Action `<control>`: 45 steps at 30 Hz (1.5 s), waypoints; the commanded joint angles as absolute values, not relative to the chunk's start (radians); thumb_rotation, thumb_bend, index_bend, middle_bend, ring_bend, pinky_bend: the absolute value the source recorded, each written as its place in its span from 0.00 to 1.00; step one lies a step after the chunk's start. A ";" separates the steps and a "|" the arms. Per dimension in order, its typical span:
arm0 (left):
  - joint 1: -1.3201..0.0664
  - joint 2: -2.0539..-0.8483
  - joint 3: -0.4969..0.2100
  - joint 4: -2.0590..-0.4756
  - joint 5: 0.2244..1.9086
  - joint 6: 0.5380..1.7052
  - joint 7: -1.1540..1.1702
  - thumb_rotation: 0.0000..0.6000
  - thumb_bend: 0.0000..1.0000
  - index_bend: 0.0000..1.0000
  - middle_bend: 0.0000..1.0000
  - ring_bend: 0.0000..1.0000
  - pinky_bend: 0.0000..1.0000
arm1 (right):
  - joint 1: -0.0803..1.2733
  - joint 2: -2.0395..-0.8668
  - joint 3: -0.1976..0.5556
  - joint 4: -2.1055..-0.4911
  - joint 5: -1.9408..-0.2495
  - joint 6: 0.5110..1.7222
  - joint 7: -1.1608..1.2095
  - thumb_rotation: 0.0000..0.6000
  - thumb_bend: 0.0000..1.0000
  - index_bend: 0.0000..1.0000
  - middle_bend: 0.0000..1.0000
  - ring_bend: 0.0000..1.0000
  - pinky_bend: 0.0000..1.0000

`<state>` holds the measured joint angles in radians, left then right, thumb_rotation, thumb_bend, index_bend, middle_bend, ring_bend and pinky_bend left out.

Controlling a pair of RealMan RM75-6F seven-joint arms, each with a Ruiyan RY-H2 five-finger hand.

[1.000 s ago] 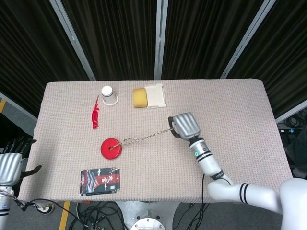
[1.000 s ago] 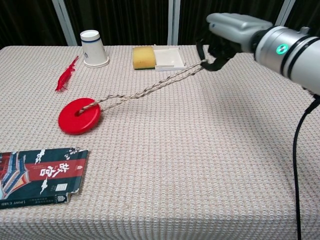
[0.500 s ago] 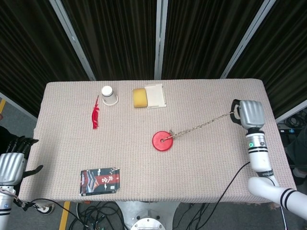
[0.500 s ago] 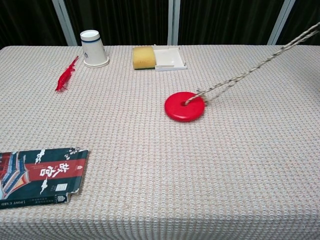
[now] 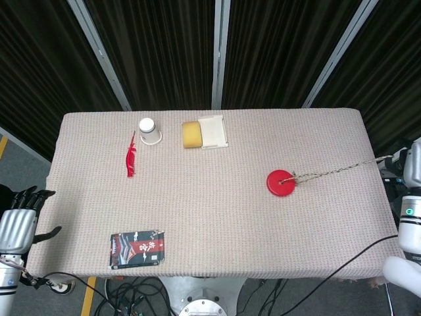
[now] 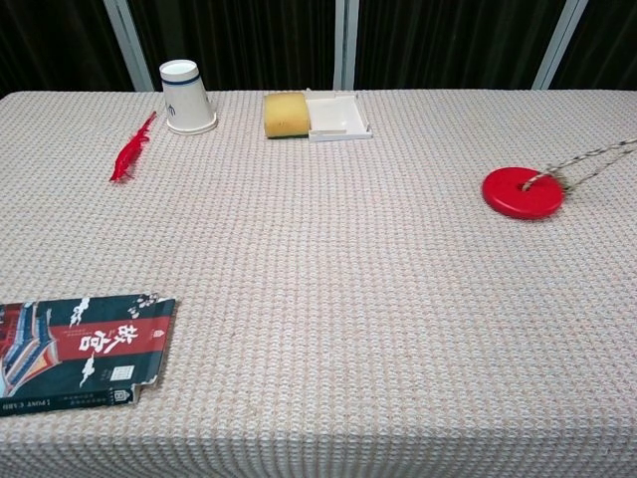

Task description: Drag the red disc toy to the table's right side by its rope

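The red disc toy (image 5: 281,182) (image 6: 523,191) lies flat on the right part of the table (image 5: 210,217). Its rope (image 5: 335,170) (image 6: 592,159) runs taut from the disc's centre to the right, past the table's right edge. There my right hand (image 5: 412,164) grips the rope's end; the hand is half cut off by the head view's edge and does not show in the chest view. My left hand (image 5: 18,222) hangs off the table's left front corner with its fingers apart, holding nothing.
Along the back stand a white cup (image 5: 149,130) (image 6: 187,97), a yellow sponge (image 5: 191,134) (image 6: 286,115) and a white tray (image 5: 212,131) (image 6: 336,115). A red shrimp-like toy (image 5: 131,157) lies at the left. A dark card packet (image 5: 136,248) (image 6: 80,349) sits front left.
My right hand has pulled the rope rightward past the table's edge, and the red disc slid from the left-centre to the table's right side. The left hand barely moved.
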<state>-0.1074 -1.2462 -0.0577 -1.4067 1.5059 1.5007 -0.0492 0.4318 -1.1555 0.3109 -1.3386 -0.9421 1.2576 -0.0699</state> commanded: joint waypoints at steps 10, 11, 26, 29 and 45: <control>-0.113 -1.247 -0.057 -1.418 1.506 1.494 -0.035 1.00 0.00 0.22 0.22 0.10 0.15 | 0.431 -1.139 0.334 -1.450 -1.027 1.258 -0.033 1.00 0.57 0.98 0.93 0.74 0.90; -0.112 -1.248 -0.056 -1.418 1.505 1.495 -0.034 1.00 0.00 0.22 0.22 0.10 0.15 | 0.445 -1.142 0.337 -1.474 -1.045 1.259 -0.047 1.00 0.57 0.98 0.93 0.74 0.90; -0.105 -1.249 -0.054 -1.408 1.497 1.496 -0.044 1.00 0.00 0.22 0.22 0.10 0.15 | 0.680 -1.396 0.319 -1.482 -1.034 1.142 -0.344 1.00 0.54 0.91 0.91 0.71 0.88; -0.106 -1.250 -0.053 -1.407 1.496 1.494 -0.045 1.00 0.00 0.22 0.22 0.10 0.15 | 0.698 -1.329 0.261 -1.527 -0.974 0.965 -0.371 1.00 0.19 0.33 0.39 0.23 0.48; -0.104 -1.253 -0.052 -1.398 1.497 1.495 -0.051 1.00 0.00 0.22 0.22 0.10 0.15 | 0.661 -1.041 0.235 -1.737 -0.878 0.802 -0.238 1.00 0.00 0.00 0.00 0.00 0.00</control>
